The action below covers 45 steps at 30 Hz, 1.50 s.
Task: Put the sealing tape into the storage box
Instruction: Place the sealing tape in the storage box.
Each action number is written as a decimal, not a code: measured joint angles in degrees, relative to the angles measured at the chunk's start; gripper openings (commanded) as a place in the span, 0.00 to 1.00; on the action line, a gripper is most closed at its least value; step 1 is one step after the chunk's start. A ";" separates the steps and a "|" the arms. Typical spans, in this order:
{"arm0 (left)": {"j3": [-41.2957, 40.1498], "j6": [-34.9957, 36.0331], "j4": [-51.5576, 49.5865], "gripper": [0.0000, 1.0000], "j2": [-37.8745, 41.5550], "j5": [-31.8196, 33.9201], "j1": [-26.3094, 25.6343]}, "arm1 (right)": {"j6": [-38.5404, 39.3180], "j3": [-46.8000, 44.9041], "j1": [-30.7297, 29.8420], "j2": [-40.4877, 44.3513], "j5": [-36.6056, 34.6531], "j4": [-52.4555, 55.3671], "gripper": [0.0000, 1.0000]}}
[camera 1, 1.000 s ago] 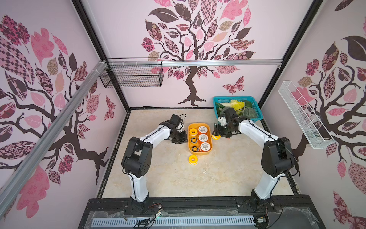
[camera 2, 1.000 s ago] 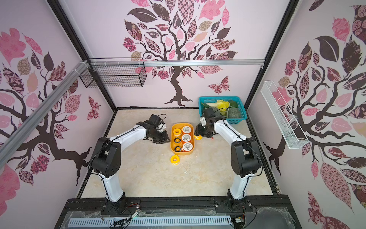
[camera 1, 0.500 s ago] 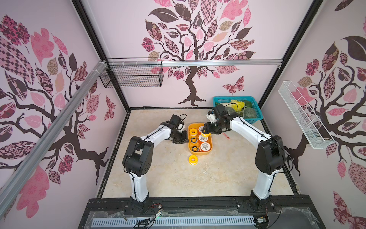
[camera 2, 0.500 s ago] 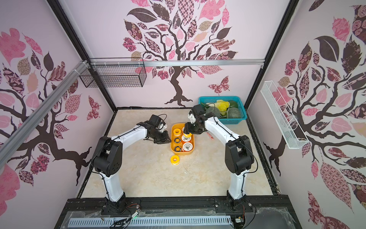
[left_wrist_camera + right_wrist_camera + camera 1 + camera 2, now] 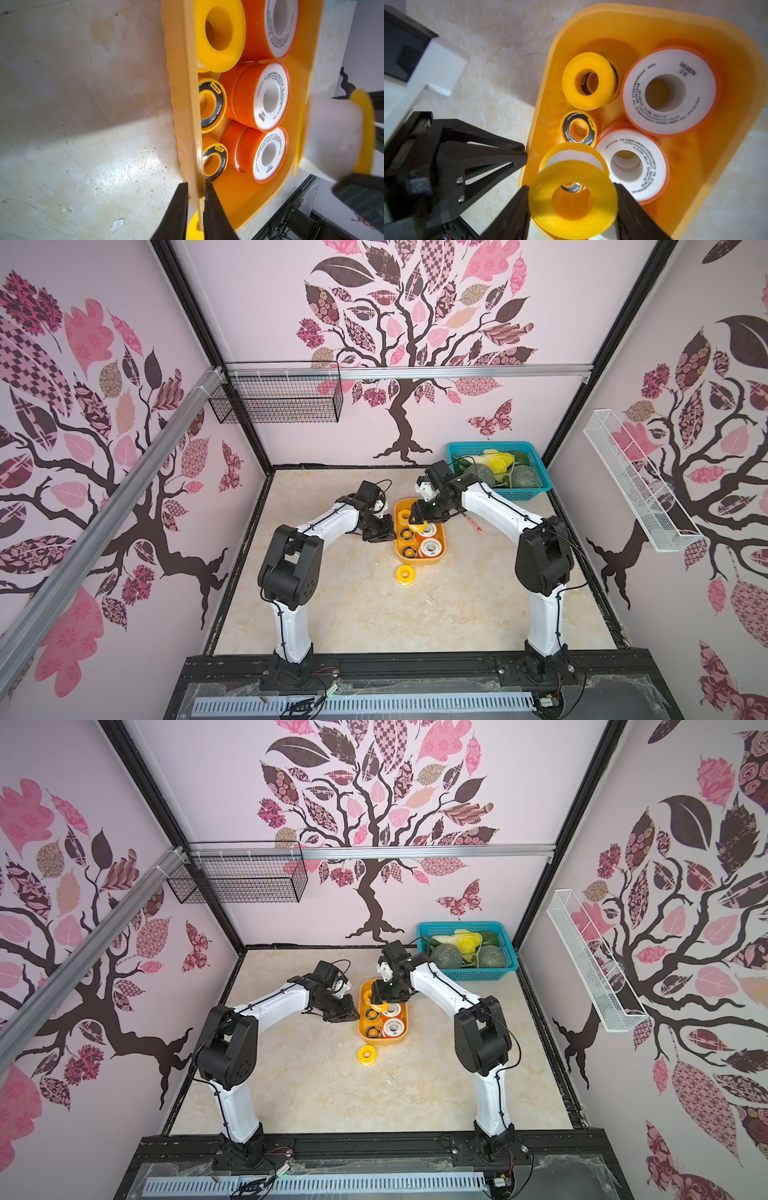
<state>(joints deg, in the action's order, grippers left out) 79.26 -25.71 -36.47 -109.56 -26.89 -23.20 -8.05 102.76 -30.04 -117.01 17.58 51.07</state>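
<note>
One held spool (image 5: 571, 224) is clamped by its rim in the right gripper (image 5: 571, 187), with a jaw pressing on each side of the disc. Its hole axis runs along the fingers and points down into the box (image 5: 591, 25). In both top views the held spool hangs over the middle of the box. You cannot judge from these views how far it is above the contents.

The left gripper (image 5: 196, 185) is closed on the box's long wall, one jaw inside and one outside, steadying it.

Stored spools (image 5: 270, 99) cover most of the floor. White-faced ones lie along the right arm's side, yellow and black-ring ones along the left arm's side. Some are stacked, so the count cannot be read. Expect the held spool to land on others when released.

One loose spool (image 5: 404, 573) lies flat on the table (image 5: 374, 614), just beside the box's near short wall and apart from it. The box's long axis runs away from the robot, so the loose spool lies toward the robot from both grippers, about midway between the arms. With the left gripper occupied, plan to fetch it with the right.
</note>
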 measured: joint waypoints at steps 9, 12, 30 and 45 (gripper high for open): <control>0.00 0.00 -0.02 0.19 0.00 -0.02 0.00 | 0.59 4.68 -2.71 -4.35 -3.08 2.14 0.62; 0.00 0.00 -0.02 0.19 0.00 0.00 0.00 | 0.59 5.31 -3.08 -5.33 -4.42 2.62 0.62; 0.00 0.04 -0.22 0.19 0.00 0.00 0.00 | 0.66 9.99 -4.31 -8.94 -7.52 4.94 0.62; 0.02 0.07 -0.35 0.19 0.00 0.00 0.00 | 1.27 12.07 -5.03 -9.01 -8.31 6.10 0.63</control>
<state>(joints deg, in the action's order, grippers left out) 79.29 -25.65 -36.82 -109.56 -26.89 -23.20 -6.79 114.83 -35.07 -126.02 9.28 57.17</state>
